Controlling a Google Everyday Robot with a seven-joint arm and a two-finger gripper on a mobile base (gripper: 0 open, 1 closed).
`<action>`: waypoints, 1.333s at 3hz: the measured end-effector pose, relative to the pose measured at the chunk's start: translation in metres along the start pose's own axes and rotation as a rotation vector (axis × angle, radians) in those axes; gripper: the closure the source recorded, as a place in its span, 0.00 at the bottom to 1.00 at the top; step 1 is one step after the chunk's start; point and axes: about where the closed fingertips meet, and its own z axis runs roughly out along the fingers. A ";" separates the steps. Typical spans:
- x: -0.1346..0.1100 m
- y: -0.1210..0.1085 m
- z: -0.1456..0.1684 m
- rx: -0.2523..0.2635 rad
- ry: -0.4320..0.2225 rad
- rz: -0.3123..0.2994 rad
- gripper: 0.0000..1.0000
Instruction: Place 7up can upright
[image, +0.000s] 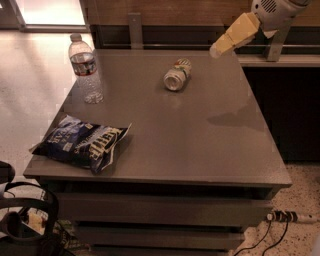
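The 7up can (178, 75) lies on its side near the far middle of the grey table (200, 145), its silver end facing me. My gripper (216, 50) hangs in the air at the upper right, above the table's far right part and well to the right of the can, not touching it. Its tan fingers point down and to the left, and nothing shows between them.
A clear water bottle (86, 69) stands upright at the far left of the table. A blue chip bag (82, 141) lies at the front left corner. A dark counter runs along the right side. Cables and a power strip (286, 216) lie on the floor.
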 end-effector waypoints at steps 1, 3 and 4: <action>-0.007 0.000 0.010 0.000 0.000 0.091 0.00; -0.057 0.013 0.056 0.049 -0.063 0.427 0.00; -0.060 0.016 0.071 0.070 -0.055 0.566 0.00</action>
